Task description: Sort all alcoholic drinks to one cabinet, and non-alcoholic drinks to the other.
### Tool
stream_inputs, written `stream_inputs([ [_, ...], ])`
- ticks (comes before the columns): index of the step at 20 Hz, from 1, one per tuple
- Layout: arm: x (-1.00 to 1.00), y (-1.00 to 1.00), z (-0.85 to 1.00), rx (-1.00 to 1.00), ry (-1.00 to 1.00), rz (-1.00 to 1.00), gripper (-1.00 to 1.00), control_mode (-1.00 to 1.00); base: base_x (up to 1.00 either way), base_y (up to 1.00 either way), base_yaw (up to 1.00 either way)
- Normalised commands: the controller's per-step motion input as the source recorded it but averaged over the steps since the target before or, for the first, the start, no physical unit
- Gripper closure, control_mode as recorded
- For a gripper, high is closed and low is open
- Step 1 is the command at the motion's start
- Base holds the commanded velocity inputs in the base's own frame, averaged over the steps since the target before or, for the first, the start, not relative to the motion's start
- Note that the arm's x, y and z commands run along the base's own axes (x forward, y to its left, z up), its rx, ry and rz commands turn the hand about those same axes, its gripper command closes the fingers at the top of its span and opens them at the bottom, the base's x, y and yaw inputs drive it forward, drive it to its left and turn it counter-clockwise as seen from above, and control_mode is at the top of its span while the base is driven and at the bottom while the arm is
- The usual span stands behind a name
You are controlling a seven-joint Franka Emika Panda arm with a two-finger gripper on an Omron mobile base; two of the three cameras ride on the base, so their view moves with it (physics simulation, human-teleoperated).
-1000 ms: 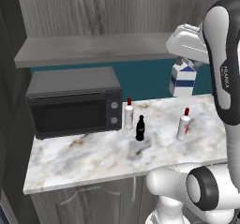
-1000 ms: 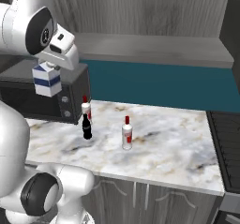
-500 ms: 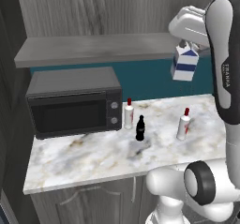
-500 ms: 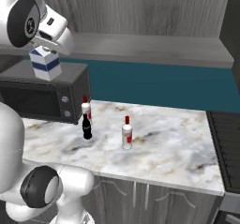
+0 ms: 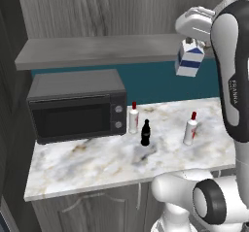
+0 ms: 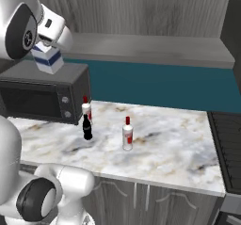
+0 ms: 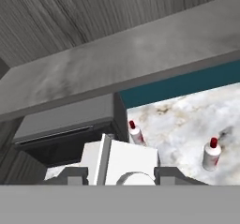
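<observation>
Milk carton point(image 5: 188, 58) first: it hangs high in the air, pinched at its gable top by the claw point(image 5: 193, 41), whose fingers press in on either side of the ridge. From the hand view the same carton point(image 7: 123, 163) sits right between the two dark fingertips point(image 7: 70, 175), its white roof fold running up the middle. In the right base view the carton point(image 6: 48, 59) dangles under the claw point(image 6: 47, 44) at about the level of the grey shelf point(image 6: 155, 50), with its blue band showing.

Well below the claw lies the marbled counter point(image 5: 97, 163). On it, far beneath and off to the arm's left of the claw, stands one red-capped white bottle point(image 5: 133, 119), upright and just beside the microwave point(image 5: 75, 105). The black cola bottle point(image 5: 145, 133) stands just in front of that bottle, with a clear gap between them (from the right base view the two overlap). The second red-capped bottle point(image 5: 190, 129) stands alone, off to the arm's right of the claw, well apart from the other two.

Looking along the claw, both red caps are visible past the carton: one bottle point(image 7: 136, 133) by the microwave's corner, the other point(image 7: 211, 154) out on open marble.
</observation>
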Motion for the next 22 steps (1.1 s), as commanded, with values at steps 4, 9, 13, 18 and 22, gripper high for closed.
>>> stream_inputs([
  [4,0.45,0.08,0.09,0.0,-0.12,0.0,1.0,-1.0,0.0,0.0,0.0],
  [9,0.62,0.24,0.18,0.0,-0.01,0.0,1.0,-1.0,0.0,0.0,0.0],
  [13,0.52,0.34,0.31,0.0,0.0,0.0,1.0,-1.0,0.0,0.0,0.0],
  [18,0.36,0.25,0.14,0.0,0.0,0.0,1.0,-1.0,0.0,0.0,0.0],
  [22,0.42,0.15,0.0,0.0,0.0,0.0,1.0,-1.0,0.0,0.0,0.0],
])
